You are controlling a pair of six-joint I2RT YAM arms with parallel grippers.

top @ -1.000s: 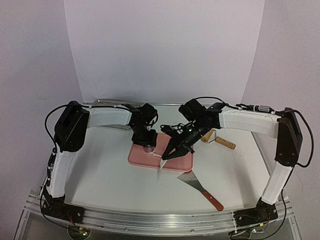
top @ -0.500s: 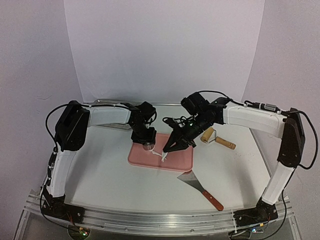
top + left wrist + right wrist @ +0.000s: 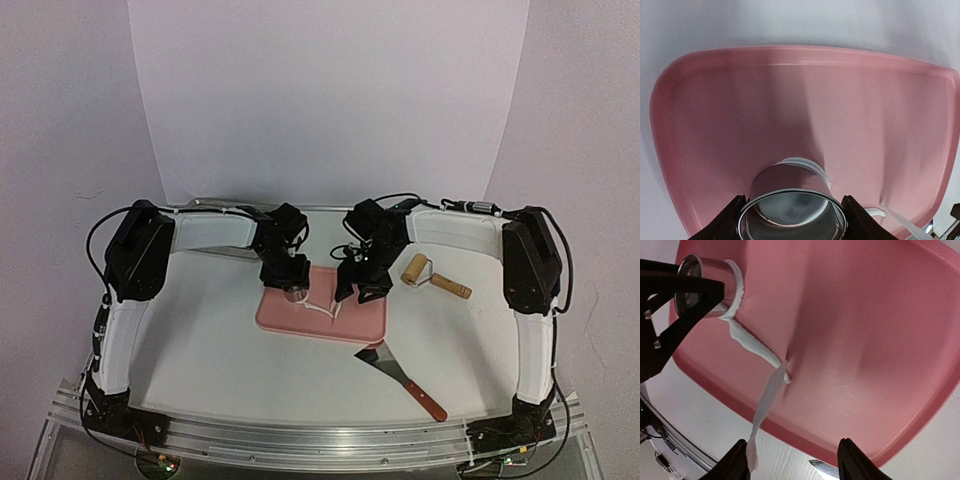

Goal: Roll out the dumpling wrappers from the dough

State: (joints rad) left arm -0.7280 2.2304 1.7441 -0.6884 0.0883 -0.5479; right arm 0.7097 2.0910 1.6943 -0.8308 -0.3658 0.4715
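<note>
My left gripper (image 3: 293, 288) (image 3: 792, 220) is shut on a small metal ring cutter (image 3: 790, 197) (image 3: 705, 285) that stands on the pink tray (image 3: 350, 325) (image 3: 740, 100). White dough shows round the cutter's base. The dumpling wrappers are hidden; inside the cutter I see only a pale blur. A thin white dough strip (image 3: 752, 342) (image 3: 326, 310) runs from the cutter across the tray and rises to one finger of my right gripper (image 3: 795, 460) (image 3: 356, 290). That gripper hangs open above the tray's near edge, with the strip's end stuck to its left fingertip (image 3: 742, 460).
A wooden-handled rolling pin (image 3: 432, 277) lies right of the tray. A metal spatula (image 3: 400, 375) (image 3: 825, 467) with a red handle lies near the tray's front right corner. The white backdrop rises behind the table.
My right gripper has opened and swung over the tray's right half; the strip it pinched now clings to one finger. The left gripper stays on the cutter.
</note>
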